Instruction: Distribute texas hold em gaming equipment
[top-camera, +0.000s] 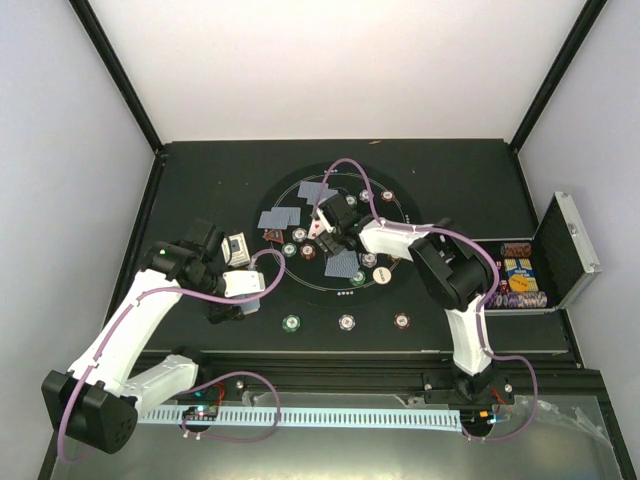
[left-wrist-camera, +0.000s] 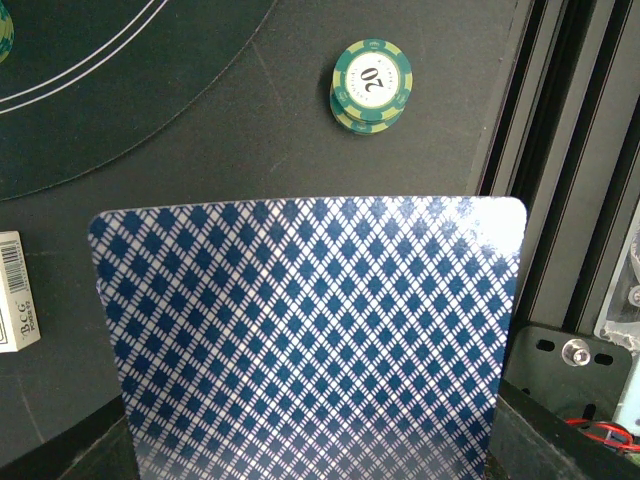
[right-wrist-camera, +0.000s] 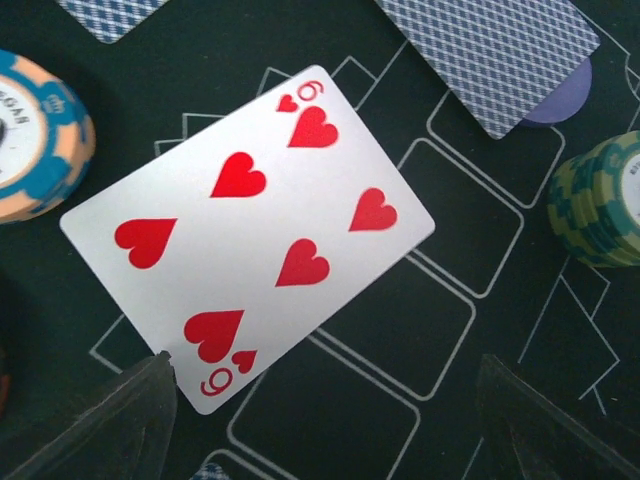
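Note:
My left gripper (top-camera: 240, 290) hangs over the table's near left and is shut on blue-backed playing cards (left-wrist-camera: 310, 340). They fill the lower left wrist view between the jaws. A green chip stack (left-wrist-camera: 372, 82) marked 20 lies beyond them. My right gripper (right-wrist-camera: 330, 420) hovers open over the round mat's centre (top-camera: 330, 228). A face-up six of hearts (right-wrist-camera: 250, 235) lies flat on the mat, its corner next to the left fingertip (right-wrist-camera: 120, 415) and free of the jaws. Face-down cards (right-wrist-camera: 490, 50) lie near it, one partly covering a purple disc (right-wrist-camera: 565, 95).
A blue and orange chip (right-wrist-camera: 35, 135) and a green stack (right-wrist-camera: 605, 200) flank the six. Three chips (top-camera: 347, 322) line the mat's near edge. A white card box (top-camera: 237, 248) sits by the left arm. The open silver-edged case (top-camera: 545, 265) stands at the right.

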